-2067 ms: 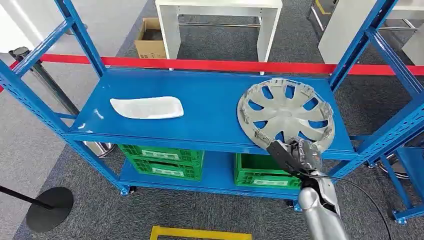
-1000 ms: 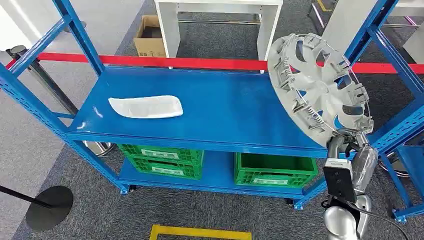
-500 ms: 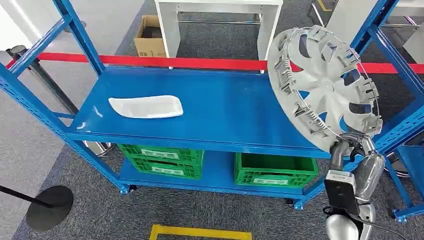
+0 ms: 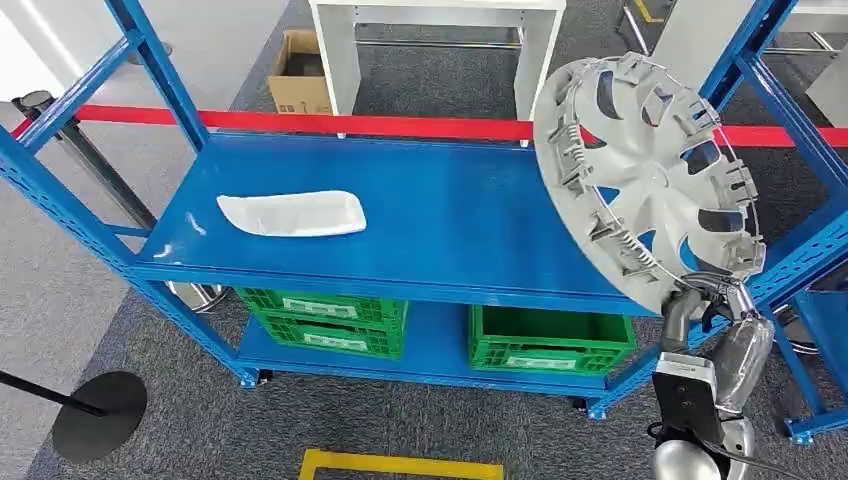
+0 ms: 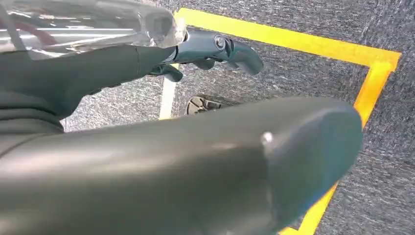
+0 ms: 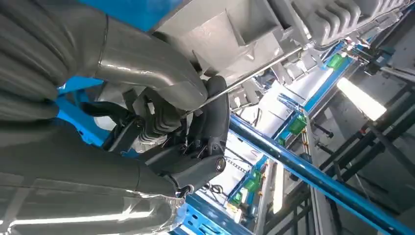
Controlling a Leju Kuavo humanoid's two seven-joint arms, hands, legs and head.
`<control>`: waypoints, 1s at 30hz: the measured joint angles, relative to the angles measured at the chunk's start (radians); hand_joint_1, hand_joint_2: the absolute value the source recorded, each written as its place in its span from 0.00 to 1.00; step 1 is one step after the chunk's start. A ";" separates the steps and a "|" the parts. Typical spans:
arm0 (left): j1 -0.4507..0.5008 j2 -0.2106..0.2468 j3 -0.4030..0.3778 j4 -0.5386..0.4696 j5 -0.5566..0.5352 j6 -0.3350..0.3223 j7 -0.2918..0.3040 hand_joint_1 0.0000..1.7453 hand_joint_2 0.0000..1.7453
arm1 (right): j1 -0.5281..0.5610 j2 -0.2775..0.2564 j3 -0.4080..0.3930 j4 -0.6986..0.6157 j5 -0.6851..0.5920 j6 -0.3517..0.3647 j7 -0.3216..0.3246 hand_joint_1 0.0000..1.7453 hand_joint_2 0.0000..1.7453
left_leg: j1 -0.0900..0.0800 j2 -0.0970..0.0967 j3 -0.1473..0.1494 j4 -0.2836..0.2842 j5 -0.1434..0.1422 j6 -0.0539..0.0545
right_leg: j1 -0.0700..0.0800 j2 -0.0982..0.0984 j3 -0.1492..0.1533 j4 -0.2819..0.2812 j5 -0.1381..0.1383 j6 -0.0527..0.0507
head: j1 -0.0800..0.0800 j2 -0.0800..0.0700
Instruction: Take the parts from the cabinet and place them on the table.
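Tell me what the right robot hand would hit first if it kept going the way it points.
The right robot hand points upward; the hubcap it already grips lies directly ahead, depth beyond that unclear.

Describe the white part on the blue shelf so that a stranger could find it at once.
Look at the blue rack's top shelf. On its left half lies the white part, flat, long, with rounded ends. Unlike the round grey hubcap that the right hand holds up, it is untouched.

Hubcap off the shelf, now upright, aloft in right hand.
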 joint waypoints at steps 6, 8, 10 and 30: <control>0.000 -0.002 -0.001 0.000 -0.002 0.006 0.018 0.00 0.00 | 0.001 -0.002 0.009 -0.002 -0.207 0.096 -0.038 1.00 1.00 | 0.000 0.000 0.000 0.000 0.000 0.000 | 0.000 0.000 0.000 0.000 0.000 0.000 | 0.000 0.000; -0.001 -0.002 -0.001 0.000 -0.002 0.010 0.018 0.00 0.00 | 0.006 -0.002 0.011 -0.003 -0.307 0.152 -0.061 1.00 1.00 | 0.000 0.000 0.000 0.000 0.000 0.000 | 0.000 0.000 0.000 0.000 0.000 0.000 | 0.000 0.000; -0.001 -0.002 -0.001 0.000 0.000 0.010 0.018 0.00 0.00 | 0.014 -0.002 0.011 -0.003 -0.349 0.183 -0.077 1.00 1.00 | -0.001 0.000 0.000 0.001 0.000 0.000 | -0.001 0.000 0.000 -0.001 0.000 0.000 | 0.000 0.000; -0.004 -0.014 0.031 0.000 0.051 0.016 -0.005 0.00 0.00 | -0.034 -0.006 0.051 0.019 -0.338 0.323 -0.098 1.00 1.00 | 0.002 0.010 -0.003 -0.025 0.040 0.041 | -0.009 -0.001 -0.126 0.294 -0.120 0.033 | 0.009 0.000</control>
